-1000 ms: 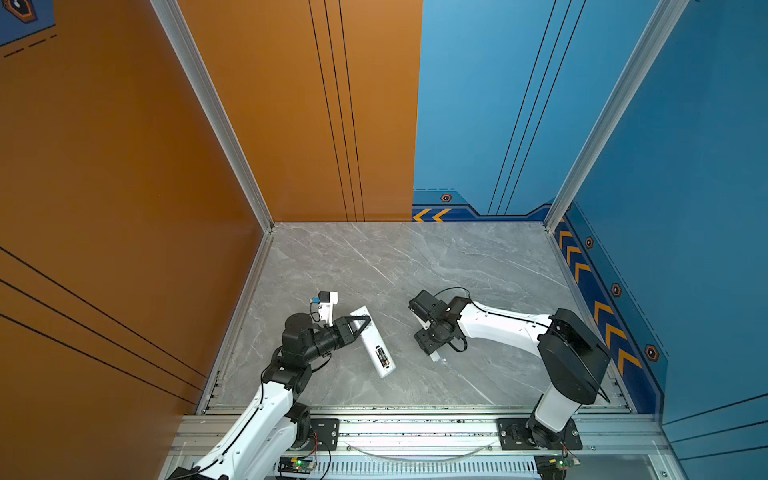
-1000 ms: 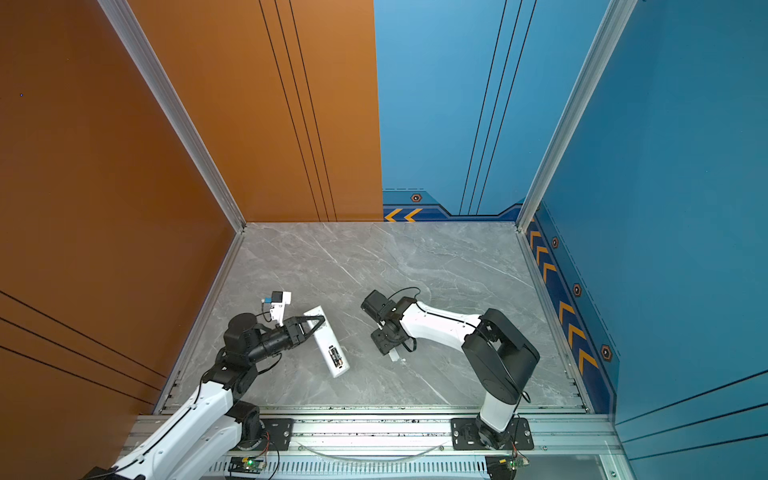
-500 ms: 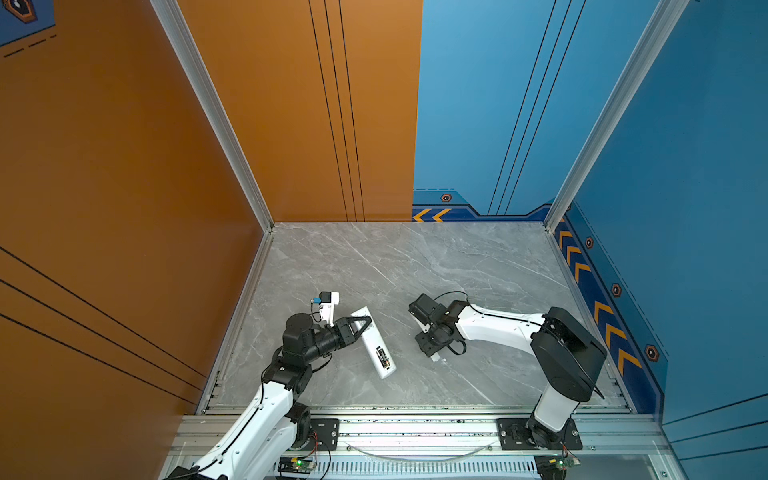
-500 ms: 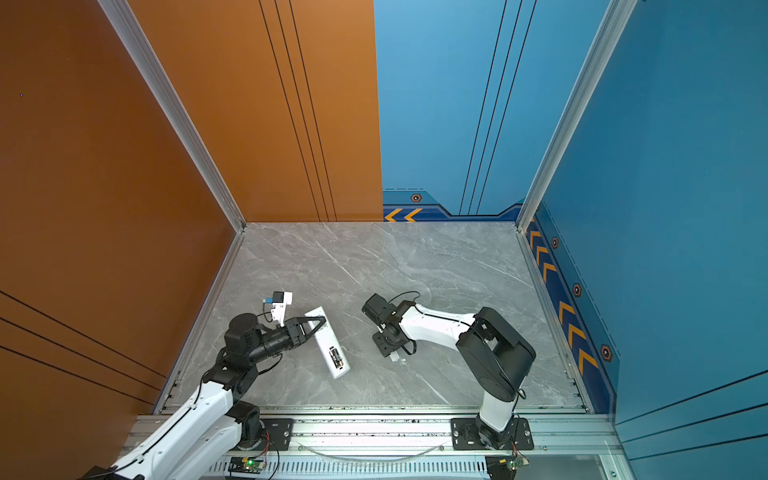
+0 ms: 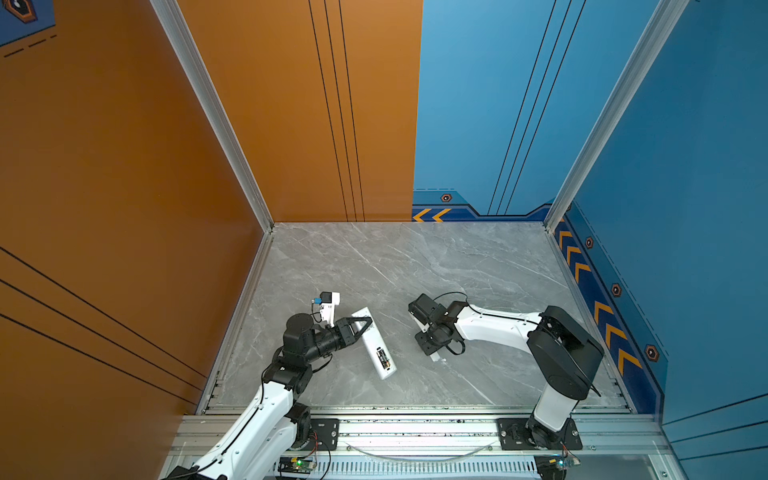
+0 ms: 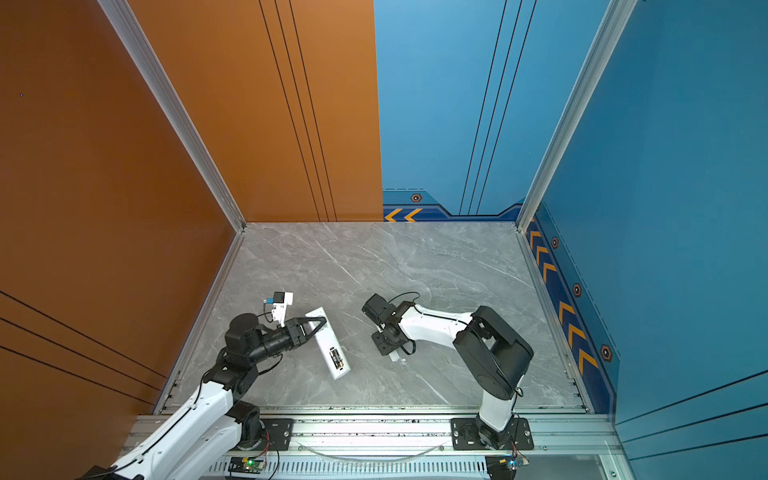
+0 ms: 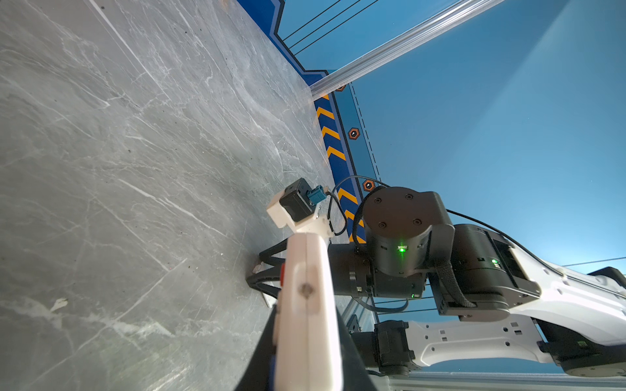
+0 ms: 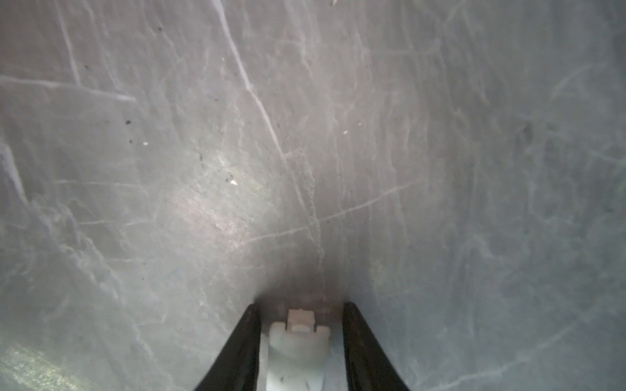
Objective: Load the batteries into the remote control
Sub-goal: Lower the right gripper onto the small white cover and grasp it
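A long slim white plastic remote control (image 5: 373, 341) lies on the grey marble-patterned counter (image 5: 415, 257), in its front left part, slanting from the left edge toward the front edge, back up. In both top views an open bay in the remote's nearer half shows two black, gold-ended batteries (image 5: 383, 357) (image 6: 336, 358) seated inside. The left hand (image 5: 366, 321) is pressed together on the far end of the remote control (image 7: 306, 304), which fills the gap between its black fingers in the left wrist view. Well apart, nearer the middle of the counter's front half, the right hand (image 8: 300, 304) points down at a small white rectangular plastic battery cover (image 8: 298, 338) lying flat. Its fingers (image 8: 249, 335) stand spread on either side of the cover, a thin gap showing on each side.
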### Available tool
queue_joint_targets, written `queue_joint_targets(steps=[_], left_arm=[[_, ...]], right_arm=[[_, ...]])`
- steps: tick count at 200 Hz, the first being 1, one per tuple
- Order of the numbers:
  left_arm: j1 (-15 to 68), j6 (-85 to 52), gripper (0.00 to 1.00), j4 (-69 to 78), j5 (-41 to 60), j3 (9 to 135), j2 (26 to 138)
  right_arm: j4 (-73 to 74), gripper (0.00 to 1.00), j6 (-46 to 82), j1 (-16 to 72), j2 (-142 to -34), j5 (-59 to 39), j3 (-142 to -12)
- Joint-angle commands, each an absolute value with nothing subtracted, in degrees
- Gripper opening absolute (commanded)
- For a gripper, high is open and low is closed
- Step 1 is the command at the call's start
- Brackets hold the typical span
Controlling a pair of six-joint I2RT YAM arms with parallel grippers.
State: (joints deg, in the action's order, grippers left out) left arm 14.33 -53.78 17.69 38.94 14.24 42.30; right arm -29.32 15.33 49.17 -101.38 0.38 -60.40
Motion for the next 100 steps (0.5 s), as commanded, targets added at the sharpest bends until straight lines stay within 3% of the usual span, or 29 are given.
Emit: queue_joint_targets(steps=[1,100], left_arm=[[14.7,-53.2,0.0,18.3,38.5,14.0,42.0],[14.7,-53.3,0.0,18.3,38.5,14.1,42.0]], right_arm=[[-29.7,0.35,16.1,49.0,-103.0,0.3,-58.6],[-32.3,0.29,15.0,49.4,-103.2,3.2,-59.9]])
